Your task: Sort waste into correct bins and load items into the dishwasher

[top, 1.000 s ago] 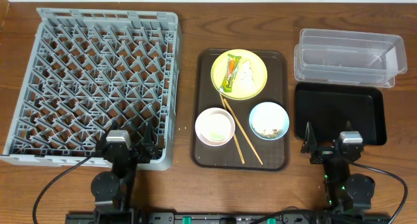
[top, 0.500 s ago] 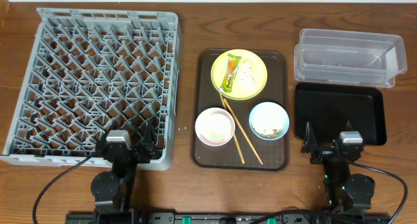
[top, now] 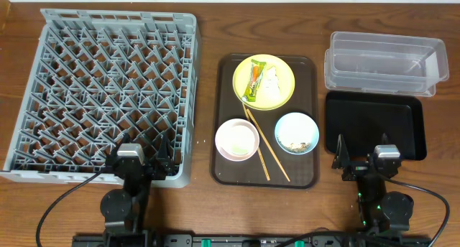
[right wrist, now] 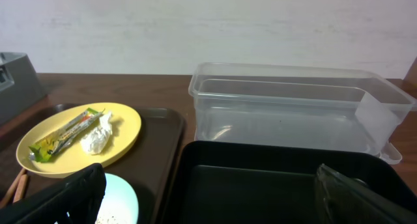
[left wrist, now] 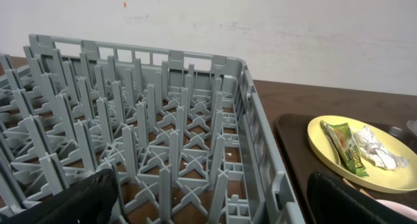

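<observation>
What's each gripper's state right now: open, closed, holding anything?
Left gripper: open, holding nothing.
Right gripper: open, holding nothing.

Grey lattice rack (top: 118, 17), yellow plate (top: 282, 73) with green-and-orange wrapper (top: 254, 82), pink bowl (top: 237, 139), blue bowl (top: 296, 132), black tray (top: 374, 125), dark brown serving tray (top: 302, 169).

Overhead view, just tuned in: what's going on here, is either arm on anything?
Nothing is being handled yet. Both arms sit at the near table edge: left gripper open by the dish rack, right gripper open by the black tray, both empty. The wrapper and crumpled paper lie on the yellow plate, which shares the brown tray with the pink bowl, blue bowl and chopsticks. The rack, clear tub and black tray hold nothing.
</observation>
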